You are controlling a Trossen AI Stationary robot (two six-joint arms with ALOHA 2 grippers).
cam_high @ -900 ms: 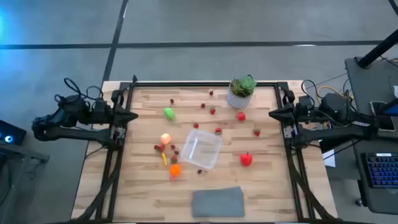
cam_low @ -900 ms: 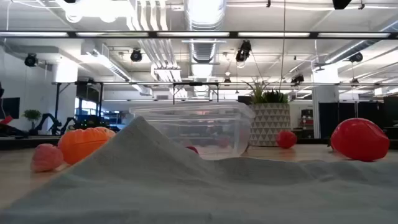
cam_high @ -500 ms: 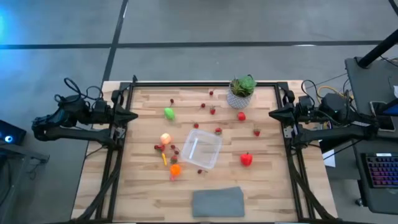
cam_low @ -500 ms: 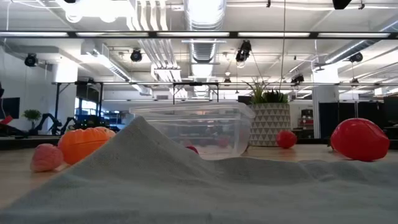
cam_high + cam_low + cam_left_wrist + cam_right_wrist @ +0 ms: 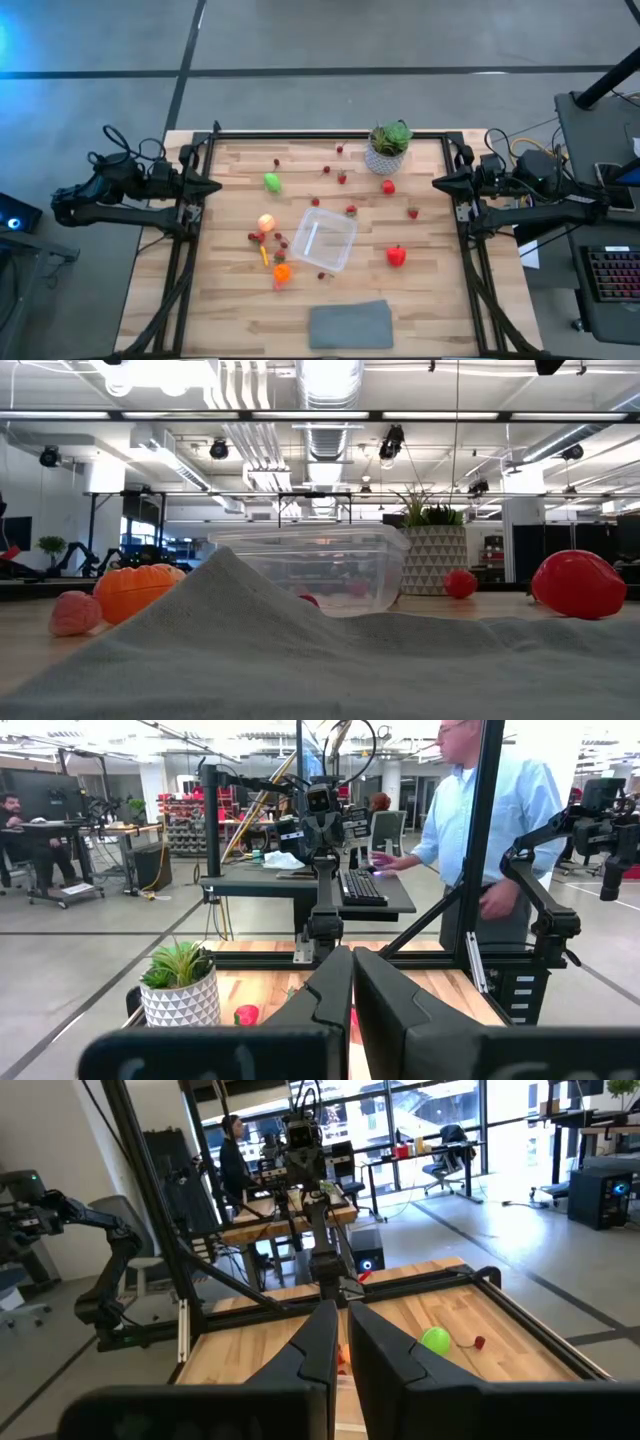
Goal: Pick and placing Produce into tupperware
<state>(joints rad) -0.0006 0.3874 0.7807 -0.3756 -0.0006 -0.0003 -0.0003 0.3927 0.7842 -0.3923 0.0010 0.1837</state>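
1. Cloth, one, grey, lies at the table's near edge.
2. One clear tub sits mid-table, empty; orange piece, red piece, green piece and small berries lie scattered around it.
3. One potted plant stands at the far edge.
4. Left gripper and right gripper, both clenched and empty, wait at the side edges.

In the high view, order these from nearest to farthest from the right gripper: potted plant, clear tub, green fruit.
From the right gripper, at the table's right edge:
1. Potted plant, at the far edge.
2. Clear tub, centre.
3. Green fruit, left half.
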